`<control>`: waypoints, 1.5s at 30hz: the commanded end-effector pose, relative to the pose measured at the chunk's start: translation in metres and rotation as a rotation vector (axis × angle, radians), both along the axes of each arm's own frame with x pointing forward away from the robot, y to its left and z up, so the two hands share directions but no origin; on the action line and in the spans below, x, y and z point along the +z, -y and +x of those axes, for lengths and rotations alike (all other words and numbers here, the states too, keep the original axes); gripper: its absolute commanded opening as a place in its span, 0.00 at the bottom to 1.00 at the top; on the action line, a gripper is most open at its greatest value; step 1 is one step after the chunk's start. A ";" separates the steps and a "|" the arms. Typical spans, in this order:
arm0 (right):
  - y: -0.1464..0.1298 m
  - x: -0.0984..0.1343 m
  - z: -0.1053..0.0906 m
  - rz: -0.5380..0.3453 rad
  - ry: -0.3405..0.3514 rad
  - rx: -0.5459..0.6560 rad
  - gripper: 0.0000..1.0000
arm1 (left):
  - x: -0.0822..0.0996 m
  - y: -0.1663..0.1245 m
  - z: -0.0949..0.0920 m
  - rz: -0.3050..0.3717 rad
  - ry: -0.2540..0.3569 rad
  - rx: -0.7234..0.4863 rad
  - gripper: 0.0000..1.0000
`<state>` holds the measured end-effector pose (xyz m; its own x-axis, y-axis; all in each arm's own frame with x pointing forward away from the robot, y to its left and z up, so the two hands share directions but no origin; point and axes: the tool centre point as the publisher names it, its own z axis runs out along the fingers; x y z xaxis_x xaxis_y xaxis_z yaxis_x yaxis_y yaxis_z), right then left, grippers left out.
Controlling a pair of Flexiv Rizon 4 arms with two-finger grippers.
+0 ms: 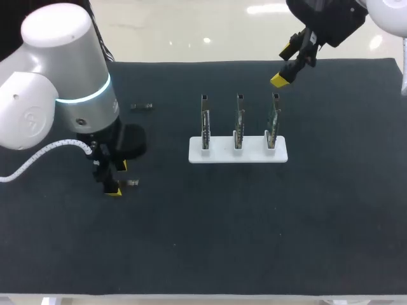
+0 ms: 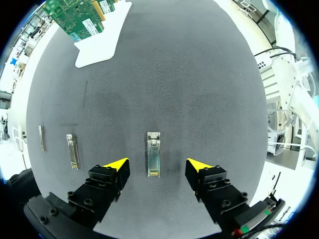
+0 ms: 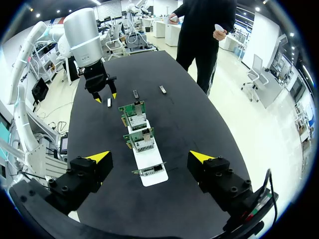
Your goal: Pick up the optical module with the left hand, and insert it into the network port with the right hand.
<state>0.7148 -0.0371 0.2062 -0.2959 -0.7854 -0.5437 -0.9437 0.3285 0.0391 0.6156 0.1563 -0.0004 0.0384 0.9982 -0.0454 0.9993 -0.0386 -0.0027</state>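
Hovering left end effector: low over the left part of the worktop; fingers spread wide, gripping nothing.
Optical module: small metal bar lying flat on the worktop between the left end effector's open fingers, touching neither; its long axis runs along the fingers.
Other modules: two more lie flat beside it, apart from each other.
Network cards: three green boards standing upright in a row, right of the optical module and well apart from it.
Holder: white base at mid-worktop, carrying the three cards.
Right end effector: raised above the far right of the worktop, near the rightmost card; fingers wide apart, empty.
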 end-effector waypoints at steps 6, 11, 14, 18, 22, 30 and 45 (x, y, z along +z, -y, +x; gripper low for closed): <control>-0.001 0.000 -0.001 -0.002 0.002 -0.003 1.00 | -0.003 -0.003 0.000 -0.003 -0.001 -0.010 1.00; -0.001 0.000 -0.001 -0.002 0.002 -0.003 1.00 | -0.005 -0.007 -0.001 -0.016 0.004 -0.010 1.00; -0.001 0.000 -0.001 -0.002 0.002 -0.003 1.00 | -0.006 -0.007 -0.001 -0.016 0.007 -0.003 1.00; -0.001 0.000 -0.001 -0.002 0.002 -0.003 1.00 | -0.008 -0.007 0.000 -0.017 0.009 -0.001 1.00; -0.001 0.000 -0.001 -0.002 0.002 -0.003 1.00 | -0.009 -0.007 0.001 -0.019 0.012 -0.002 0.93; -0.001 0.000 -0.001 -0.002 0.002 -0.003 1.00 | -0.011 -0.008 0.002 -0.016 0.015 0.002 0.45; -0.001 0.000 -0.001 -0.002 0.002 -0.003 1.00 | -0.014 -0.007 0.007 -0.019 0.040 0.006 0.00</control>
<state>0.7148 -0.0371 0.2062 -0.2959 -0.7854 -0.5437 -0.9437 0.3285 0.0391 0.6219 0.1628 -0.0125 0.0354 0.9976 -0.0589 0.9989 -0.0335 0.0330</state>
